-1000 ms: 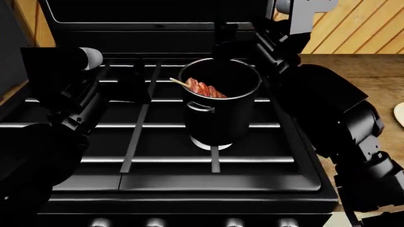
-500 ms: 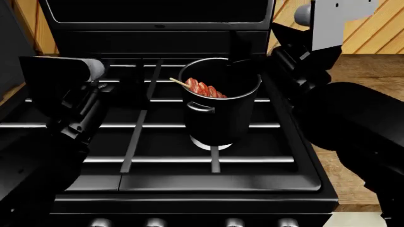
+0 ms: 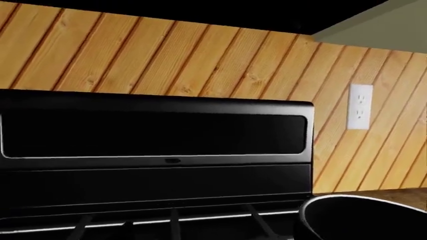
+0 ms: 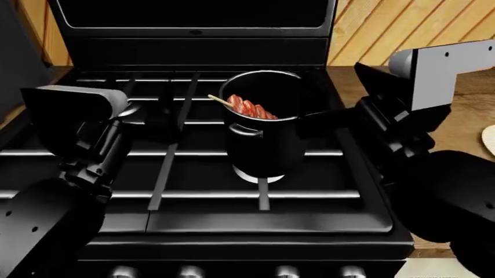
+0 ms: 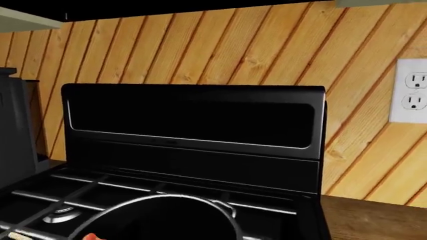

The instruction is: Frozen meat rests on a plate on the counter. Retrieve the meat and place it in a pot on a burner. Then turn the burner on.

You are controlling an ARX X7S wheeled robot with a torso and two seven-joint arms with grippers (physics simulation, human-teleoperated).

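The black stockpot (image 4: 268, 136) is standing upright on the stove's iron grate, over a silvery burner (image 4: 259, 174) that is peeking out beneath its base. The kebab (image 4: 249, 108) of reddish-pink meat chunks is leaning inside the pot, its pale skewer tip poking up over the left rim. A sliver of the white plate (image 4: 488, 141) is showing at the head view's right edge, seemingly lying on the brown wood tabletop (image 4: 464, 104).
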